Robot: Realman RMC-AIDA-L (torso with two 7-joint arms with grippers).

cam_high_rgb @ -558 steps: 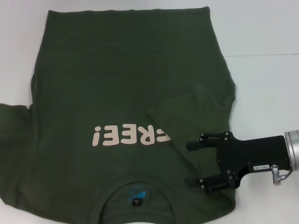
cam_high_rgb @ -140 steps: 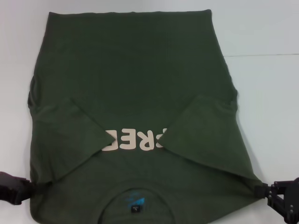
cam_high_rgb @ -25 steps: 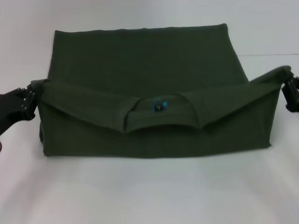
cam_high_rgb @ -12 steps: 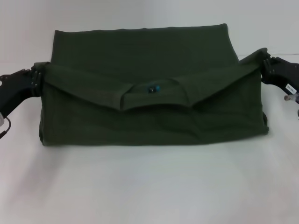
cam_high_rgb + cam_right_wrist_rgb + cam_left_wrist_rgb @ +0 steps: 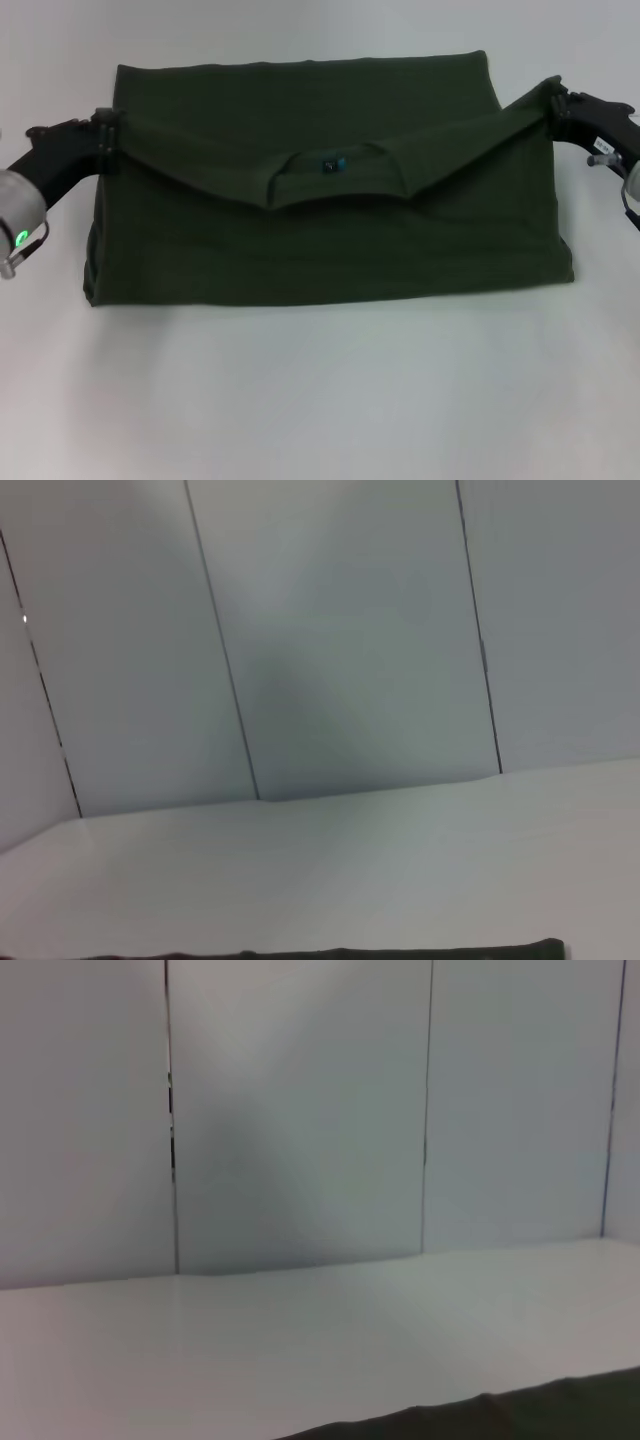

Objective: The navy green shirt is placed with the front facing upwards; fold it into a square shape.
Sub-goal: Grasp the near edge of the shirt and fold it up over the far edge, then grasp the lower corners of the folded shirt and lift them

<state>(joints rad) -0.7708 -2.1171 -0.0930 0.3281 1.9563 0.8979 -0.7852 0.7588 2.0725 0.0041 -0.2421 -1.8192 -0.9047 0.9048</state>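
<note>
You cannot see the "FREE!" print: the shirt [image 5: 330, 230] is doubled over on the table [image 5: 320, 400], plain green outward, and only the small blue neck label [image 5: 331, 165] peeks from the sagging collar at about 12 o'clock of the bundle's middle. Both wrist views give you little, mostly pale wall panels [image 5: 300, 1110] and white tabletop, with a dark sliver of cloth along one edge of each. The left arm is cut off at the frame's 9 o'clock edge and the right arm at 3 o'clock. The left gripper [image 5: 103, 139] is at 10 o'clock of the shirt, jaws closed on the folded corner; the right gripper [image 5: 553, 103] is at 2 o'clock, jaws likewise pinched on its corner, which rides higher than the left one. The carried fold dips between them. The shirt's far edge lies flat near 12 o'clock; its near edge runs straight across mid-frame, and bare table stretches wide toward 6 o'clock, with narrower strips at either side. Against half a second ago, both grippers have moved farther away from you with the fold, and the flap now covers more of the lower layer.
</note>
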